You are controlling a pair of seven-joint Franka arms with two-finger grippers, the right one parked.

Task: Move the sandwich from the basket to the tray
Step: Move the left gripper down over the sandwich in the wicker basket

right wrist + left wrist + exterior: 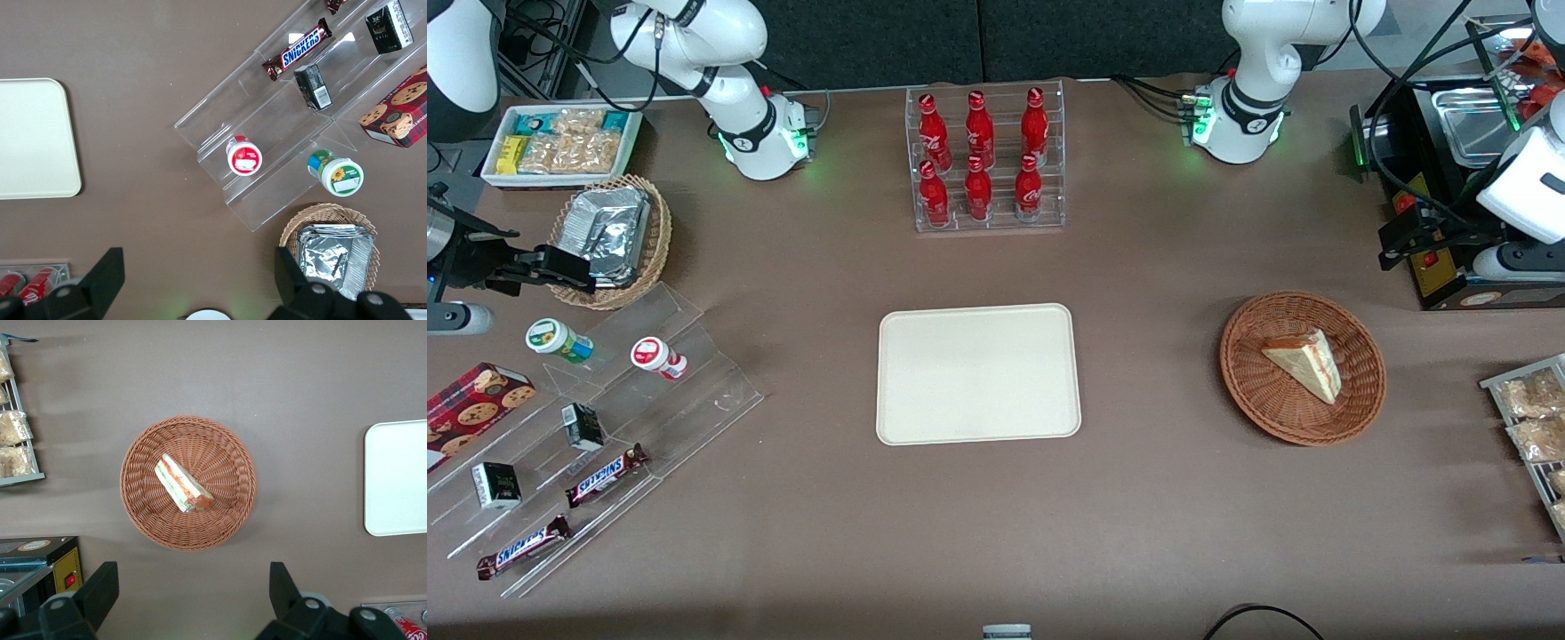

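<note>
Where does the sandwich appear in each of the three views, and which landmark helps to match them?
Front view: the sandwich lies in the basket, toward the working arm's end.
Left wrist view: the sandwich is in the basket, under the open gripper.
Right wrist view: not in it.
Shared landmark: the tray, seen in all three.

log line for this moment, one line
stage: pre-grasp | gripper: open, above table beside basket | sandwich: in basket, untouched | tray: bare, toward parked arm's end from basket

Woven wicker basket (1303, 366), matt smooth plastic tray (978, 373), soft bread sandwich (1305, 363); black matt gripper (193, 597) above.
</note>
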